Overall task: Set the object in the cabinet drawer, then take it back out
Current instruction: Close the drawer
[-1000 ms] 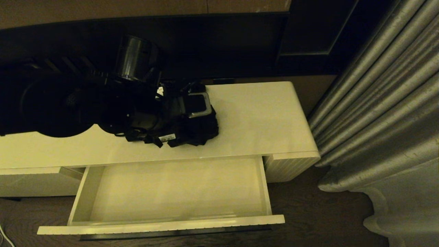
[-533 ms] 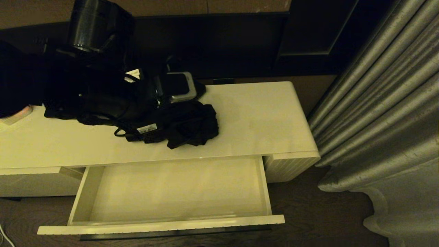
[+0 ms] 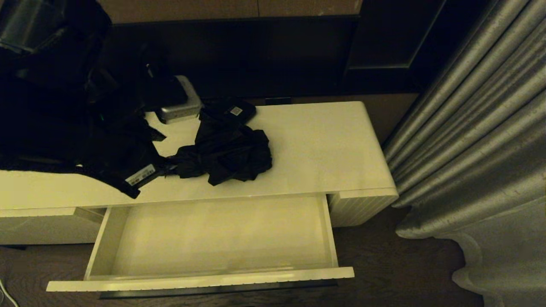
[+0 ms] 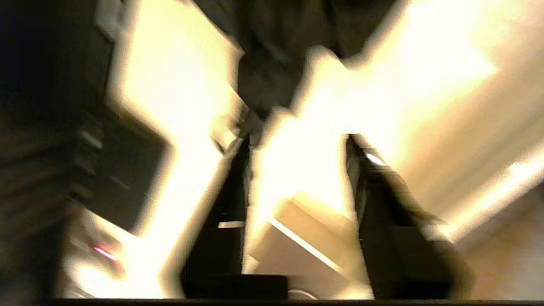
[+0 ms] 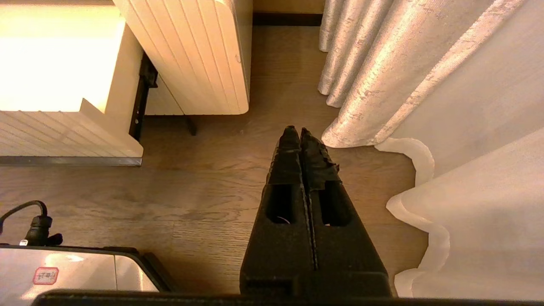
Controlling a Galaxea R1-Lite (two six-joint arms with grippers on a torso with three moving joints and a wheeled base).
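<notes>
Cream cabinet top (image 3: 324,145) with black umbrella (image 3: 230,153) just beside open left claw (image 4: 299,144); right claw (image 5: 297,131) closed, above wooden floor (image 5: 204,187).

one black umbrella (image 3: 226,155) lies on the surface (image 3: 324,145). one small black box (image 3: 232,111) with a pale label sits just behind it. one drawer (image 3: 213,275) stands pulled out, with nothing counted inside it. one cabinet (image 5: 199,55) with a ribbed front carries that surface. two grippers show: the left gripper (image 4: 297,148) over the surface, and the right gripper (image 5: 298,135) above the floor (image 5: 191,187). one silvery curtain (image 3: 469,128) hangs at the right, and one sheer white curtain (image 5: 488,204) beside it.
</notes>
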